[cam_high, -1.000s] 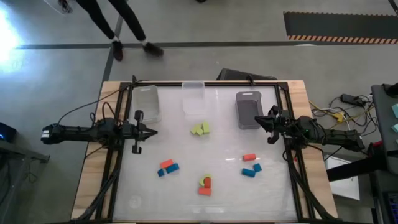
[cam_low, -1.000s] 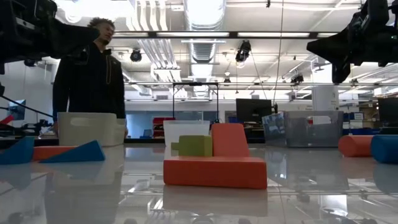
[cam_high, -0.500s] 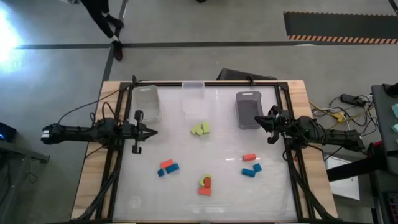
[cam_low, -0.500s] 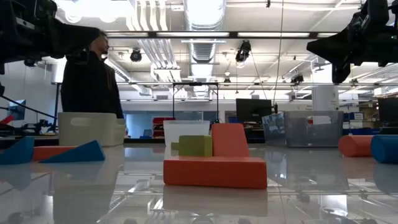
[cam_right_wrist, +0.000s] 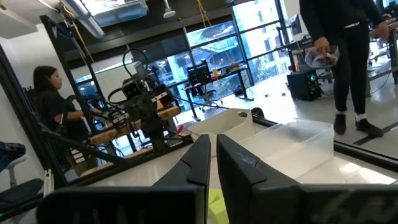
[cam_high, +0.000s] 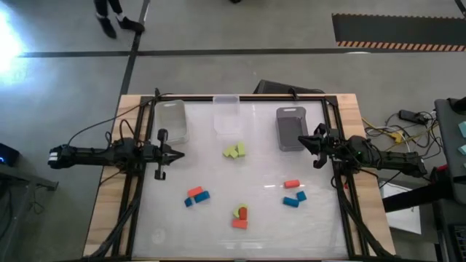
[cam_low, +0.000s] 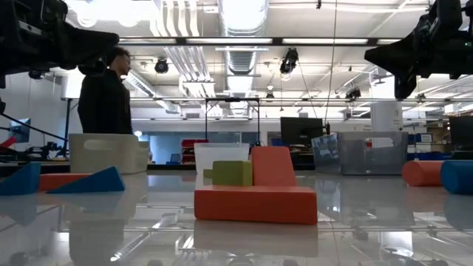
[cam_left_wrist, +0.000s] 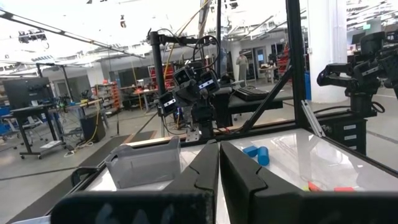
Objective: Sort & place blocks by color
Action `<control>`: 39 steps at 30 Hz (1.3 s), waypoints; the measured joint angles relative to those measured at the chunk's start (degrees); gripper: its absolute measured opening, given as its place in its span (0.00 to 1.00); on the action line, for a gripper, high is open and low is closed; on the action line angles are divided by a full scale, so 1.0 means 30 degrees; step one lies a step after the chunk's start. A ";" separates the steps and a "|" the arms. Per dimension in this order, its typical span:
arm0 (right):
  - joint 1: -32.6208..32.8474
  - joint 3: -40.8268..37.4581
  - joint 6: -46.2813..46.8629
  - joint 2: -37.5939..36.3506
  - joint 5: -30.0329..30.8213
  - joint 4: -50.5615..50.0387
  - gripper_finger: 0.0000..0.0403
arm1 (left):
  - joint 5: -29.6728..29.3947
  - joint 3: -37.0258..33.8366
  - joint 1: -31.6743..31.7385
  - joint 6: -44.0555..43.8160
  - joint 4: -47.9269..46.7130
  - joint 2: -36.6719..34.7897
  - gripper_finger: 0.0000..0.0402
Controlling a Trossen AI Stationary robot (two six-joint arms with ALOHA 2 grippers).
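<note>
nothing sorted yet: the blocks (cam_high: pixel 239 212) lie loose outside the bins (cam_high: pixel 292 129); left gripper (cam_high: pixel 179 153) and right gripper (cam_high: pixel 304 140) pinched together, empty.

This was a robotics lab in a large industrial hall. Exposed ducts (cam_low: pixel 240 55) and strip lights ran under a high open ceiling, and the grey concrete floor (cam_high: pixel 240 25) carried a hazard-striped mat (cam_high: pixel 397 30). Beyond the tabletop (cam_high: pixel 240 182) stood other framed robot rigs (cam_left_wrist: pixel 199 93), monitors (cam_low: pixel 299 131) and desks. A person (cam_low: pixel 106 100) stood in the room behind.
</note>
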 joint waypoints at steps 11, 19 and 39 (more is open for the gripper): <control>0.0006 0.0000 -0.0007 0.0002 0.0002 0.0002 0.04 | 0.0000 0.0000 -0.0001 0.0000 0.0000 0.0015 0.00; -0.0013 0.0000 -0.1266 0.0003 0.0047 0.0158 0.04 | 0.0000 0.0000 -0.0001 0.0000 0.0013 0.0015 0.00; -0.0044 0.0000 -1.3921 -0.0004 -0.0018 0.0124 0.04 | 0.0000 0.0000 0.0002 -0.0001 0.0008 0.0014 0.00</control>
